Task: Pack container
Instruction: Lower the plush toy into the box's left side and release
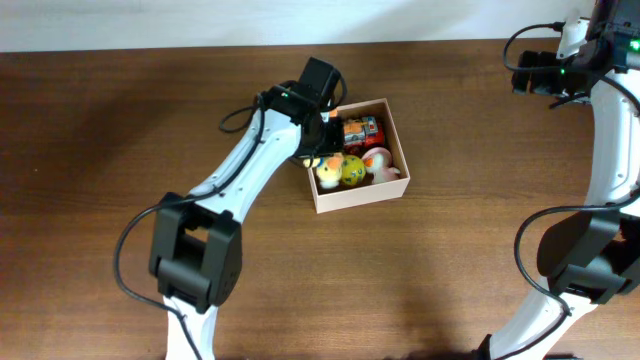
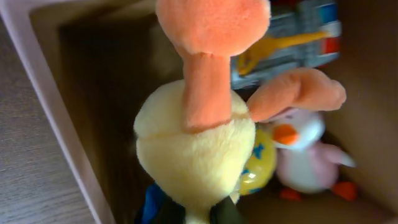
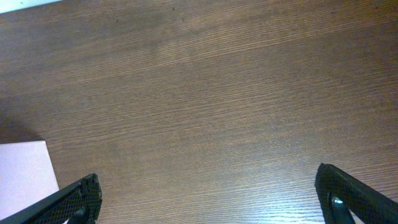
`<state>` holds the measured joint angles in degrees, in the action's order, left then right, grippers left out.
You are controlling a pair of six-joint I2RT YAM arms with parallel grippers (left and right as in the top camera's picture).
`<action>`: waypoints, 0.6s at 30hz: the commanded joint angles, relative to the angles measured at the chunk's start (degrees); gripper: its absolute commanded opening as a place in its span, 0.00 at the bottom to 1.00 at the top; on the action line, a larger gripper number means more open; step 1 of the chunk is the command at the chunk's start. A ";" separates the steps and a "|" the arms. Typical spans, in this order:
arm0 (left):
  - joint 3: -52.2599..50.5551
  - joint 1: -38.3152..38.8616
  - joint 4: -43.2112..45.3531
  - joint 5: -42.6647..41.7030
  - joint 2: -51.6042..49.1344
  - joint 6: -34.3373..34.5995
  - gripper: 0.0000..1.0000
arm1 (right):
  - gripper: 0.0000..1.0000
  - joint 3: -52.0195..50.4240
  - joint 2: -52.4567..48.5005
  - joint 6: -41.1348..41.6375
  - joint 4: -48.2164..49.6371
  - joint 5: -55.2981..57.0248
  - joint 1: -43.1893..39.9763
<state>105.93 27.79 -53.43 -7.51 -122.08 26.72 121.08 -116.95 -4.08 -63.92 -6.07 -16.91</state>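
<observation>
4 toys show within the walls of the container (image 1: 362, 198), which stands on the brown worktop (image 1: 120, 120) near its middle, turned at a slight angle. The left arm (image 1: 250, 160) reaches across from the near left, and the left jaws hang over the box's left half. In the left wrist view they are closed tight at the bottom of the picture on the yellow plush toy (image 2: 193, 149), whose orange parts reach up toward the camera. This plush is held up at about the height of the box's rim, close to the pale left wall (image 2: 56, 124). Just beside it lies a yellow ball with blue marks (image 2: 261, 165), and beyond that a pink and white plush (image 2: 305, 155) with an orange beak, against the right wall. At the far side of the box lies a red and orange toy vehicle (image 1: 360, 130). The right arm (image 1: 605, 130) stands well apart at the far right corner of the worktop. The right jaws are spread wide over bare wood and hold nothing.
</observation>
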 commanded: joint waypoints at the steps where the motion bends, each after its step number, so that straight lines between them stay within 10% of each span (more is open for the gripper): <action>1: -0.13 -0.31 -0.22 4.09 -0.81 0.66 0.02 | 0.99 0.63 1.36 0.50 0.02 0.31 0.00; 18: -0.11 -3.32 1.99 14.27 -0.70 -5.46 0.02 | 0.99 0.63 1.36 0.50 0.02 0.31 0.00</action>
<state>105.86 26.37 -52.49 4.05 -122.76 24.58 121.08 -116.95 -4.05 -63.92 -6.07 -16.88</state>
